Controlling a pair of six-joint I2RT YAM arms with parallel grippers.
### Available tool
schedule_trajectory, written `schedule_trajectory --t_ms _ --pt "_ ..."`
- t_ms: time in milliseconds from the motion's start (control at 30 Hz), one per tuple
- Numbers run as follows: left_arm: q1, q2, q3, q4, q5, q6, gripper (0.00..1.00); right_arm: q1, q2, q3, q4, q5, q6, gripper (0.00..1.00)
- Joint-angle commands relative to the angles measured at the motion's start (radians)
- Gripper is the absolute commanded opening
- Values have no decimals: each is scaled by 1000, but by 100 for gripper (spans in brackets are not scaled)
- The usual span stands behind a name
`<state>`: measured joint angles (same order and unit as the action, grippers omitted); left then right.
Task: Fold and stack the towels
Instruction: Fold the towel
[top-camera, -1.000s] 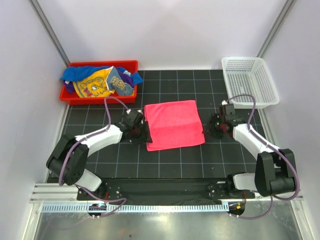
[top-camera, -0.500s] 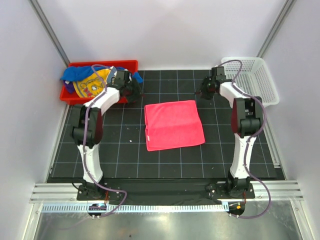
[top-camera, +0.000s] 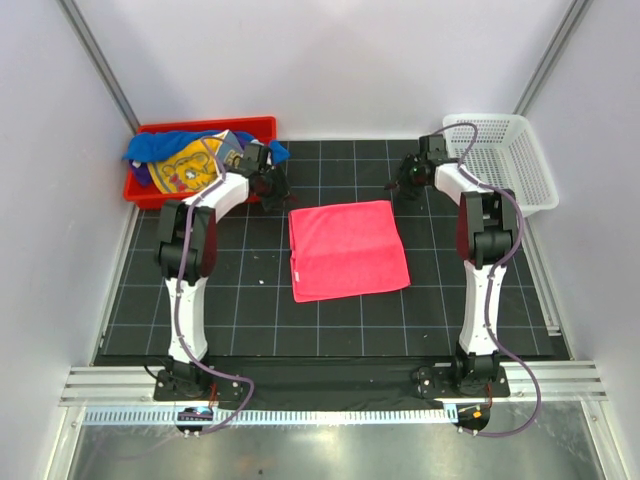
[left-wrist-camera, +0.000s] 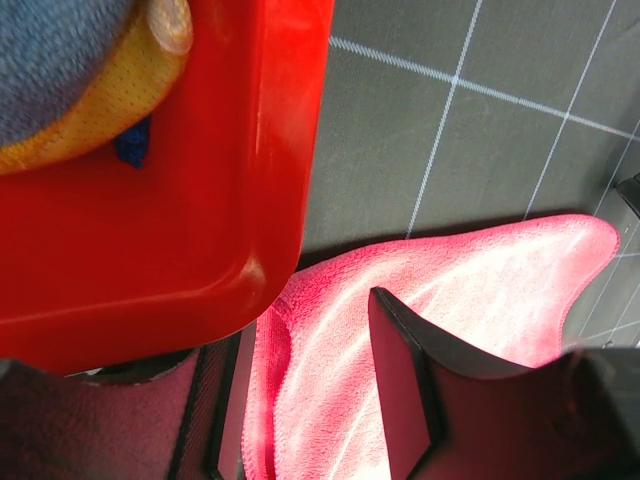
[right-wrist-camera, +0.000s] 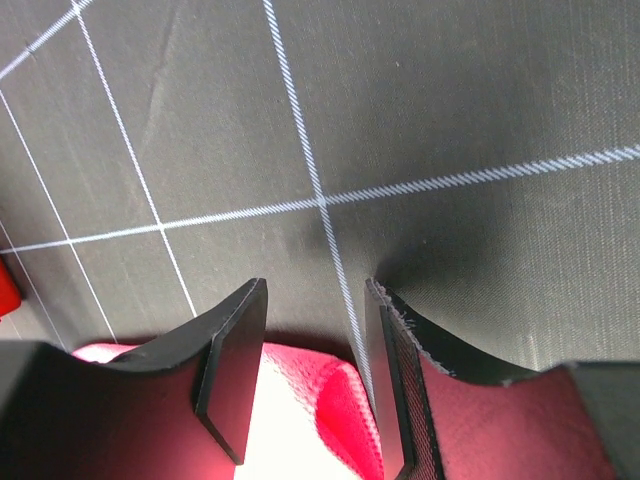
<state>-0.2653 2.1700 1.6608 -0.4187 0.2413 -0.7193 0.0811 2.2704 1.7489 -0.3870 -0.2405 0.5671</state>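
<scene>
A hot pink towel (top-camera: 347, 248) lies folded flat on the black gridded mat (top-camera: 340, 320). My left gripper (top-camera: 272, 185) is at its far left corner, next to the red bin. In the left wrist view this gripper (left-wrist-camera: 310, 320) is open, with pink towel (left-wrist-camera: 480, 290) lying between its fingers. My right gripper (top-camera: 408, 185) is at the far right corner. Seen from its wrist, the right gripper (right-wrist-camera: 316, 290) stands open over a raised fold of the towel (right-wrist-camera: 290, 420), unpinched. More towels, blue (top-camera: 160, 145) and yellow (top-camera: 185, 168), are heaped in the bin.
The red bin (top-camera: 255, 127) stands at the back left, its corner (left-wrist-camera: 200, 200) close to my left fingers. A white mesh basket (top-camera: 505, 160) sits at the back right, just beyond my right arm. White walls close in both sides.
Both arms have swung from beside the towel's sides out to its far corners. The pink towel has not moved. Both grippers stay open.
</scene>
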Motion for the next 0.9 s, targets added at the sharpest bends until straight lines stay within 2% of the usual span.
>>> schedule_trajectory --t_ms 0,500,867 --pt "9 -29 -35 63 26 8 51 0 -80 -32 28 -17 11 50" --pt "-25 -39 -59 72 19 -14 49 0 -155 -137 59 -14 25 50" --pt "-37 -49 -76 60 -14 -17 44 17 -170 -175 73 -40 42 46"
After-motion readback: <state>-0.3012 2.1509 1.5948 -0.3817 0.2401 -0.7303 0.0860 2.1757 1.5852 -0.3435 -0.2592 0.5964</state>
